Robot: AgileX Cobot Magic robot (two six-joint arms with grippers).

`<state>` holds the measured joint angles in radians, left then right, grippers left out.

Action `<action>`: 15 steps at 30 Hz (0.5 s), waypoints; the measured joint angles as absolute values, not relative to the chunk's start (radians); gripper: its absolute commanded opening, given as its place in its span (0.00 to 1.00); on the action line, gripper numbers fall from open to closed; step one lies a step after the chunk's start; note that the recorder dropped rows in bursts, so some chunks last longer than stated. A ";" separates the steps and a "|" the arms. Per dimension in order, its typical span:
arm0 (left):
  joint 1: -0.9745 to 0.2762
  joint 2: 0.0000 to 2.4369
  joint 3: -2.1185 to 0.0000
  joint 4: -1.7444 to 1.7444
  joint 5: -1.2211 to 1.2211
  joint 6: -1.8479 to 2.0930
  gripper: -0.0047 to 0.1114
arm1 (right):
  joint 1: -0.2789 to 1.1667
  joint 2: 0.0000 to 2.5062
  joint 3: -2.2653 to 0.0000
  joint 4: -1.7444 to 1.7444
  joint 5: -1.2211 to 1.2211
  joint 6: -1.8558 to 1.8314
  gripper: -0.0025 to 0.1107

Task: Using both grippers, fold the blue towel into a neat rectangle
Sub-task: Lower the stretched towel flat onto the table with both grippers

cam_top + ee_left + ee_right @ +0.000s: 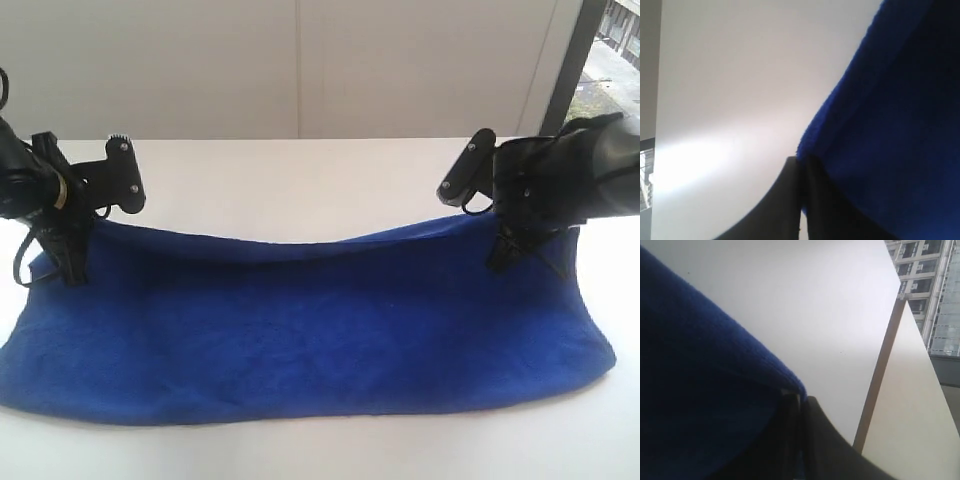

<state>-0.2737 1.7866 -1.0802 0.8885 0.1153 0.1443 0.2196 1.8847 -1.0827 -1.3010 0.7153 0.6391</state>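
The blue towel (pixel 300 330) hangs in a wide sheet, lifted by its far edge while its near edge rests on the white table (pixel 300 180). My left gripper (pixel 72 262) is shut on the towel's far left corner, and the towel (pixel 900 120) fills one side of the left wrist view beside the pinched jaws of that gripper (pixel 802 167). My right gripper (pixel 512 250) is shut on the far right corner. In the right wrist view the towel (pixel 695 390) drapes over the closed jaws of that gripper (pixel 801 402). The far edge sags between the two grippers.
A pale wall (pixel 300 60) stands behind the table. A dark window frame (pixel 575 60) rises at the right. The bare table surface (pixel 320 455) shows in a narrow strip in front of the towel.
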 measured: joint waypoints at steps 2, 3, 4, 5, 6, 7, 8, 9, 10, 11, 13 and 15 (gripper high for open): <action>-0.248 1.818 -1.080 0.890 0.047 0.144 0.04 | 0.204 1.929 -1.083 -1.356 0.713 0.689 0.02; -0.238 1.829 -1.080 0.890 0.017 0.144 0.04 | 0.199 1.951 -1.083 -1.387 0.711 0.719 0.02; -0.223 1.843 -1.080 0.890 -0.018 0.144 0.04 | 0.191 1.971 -1.083 -1.420 0.711 0.752 0.02; -0.215 1.851 -1.083 0.890 -0.032 0.144 0.04 | 0.187 1.989 -1.083 -1.456 0.709 0.789 0.02; -0.204 1.857 -1.091 0.886 -0.045 0.144 0.04 | 0.185 2.004 -1.083 -1.484 0.709 0.832 0.02; -0.194 1.866 -1.100 0.881 -0.058 0.143 0.04 | 0.180 2.017 -1.083 -1.522 0.707 0.882 0.02; -0.185 1.870 -1.106 0.877 -0.072 0.144 0.04 | 0.177 2.024 -1.083 -1.562 0.707 0.936 0.02; -0.175 1.875 -1.114 0.874 -0.084 0.144 0.04 | 0.175 2.032 -1.083 -1.605 0.706 0.990 0.02; -0.165 1.879 -1.120 0.870 -0.094 0.144 0.04 | 0.173 2.034 -1.083 -1.649 0.704 1.031 0.02; -0.157 1.884 -1.124 0.867 -0.101 0.144 0.04 | 0.172 2.036 -1.083 -1.681 0.702 1.078 0.02; -0.145 1.892 -1.133 0.861 -0.113 0.144 0.04 | 0.168 2.036 -1.088 -1.709 0.696 1.135 0.02; -0.139 1.903 -1.139 0.861 -0.124 0.144 0.04 | 0.159 2.036 -1.106 -1.726 0.680 1.165 0.02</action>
<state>-0.1387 1.9033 -1.1393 0.8610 -0.1239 0.1436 0.1593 2.0364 -1.1057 -1.7263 0.6803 1.1649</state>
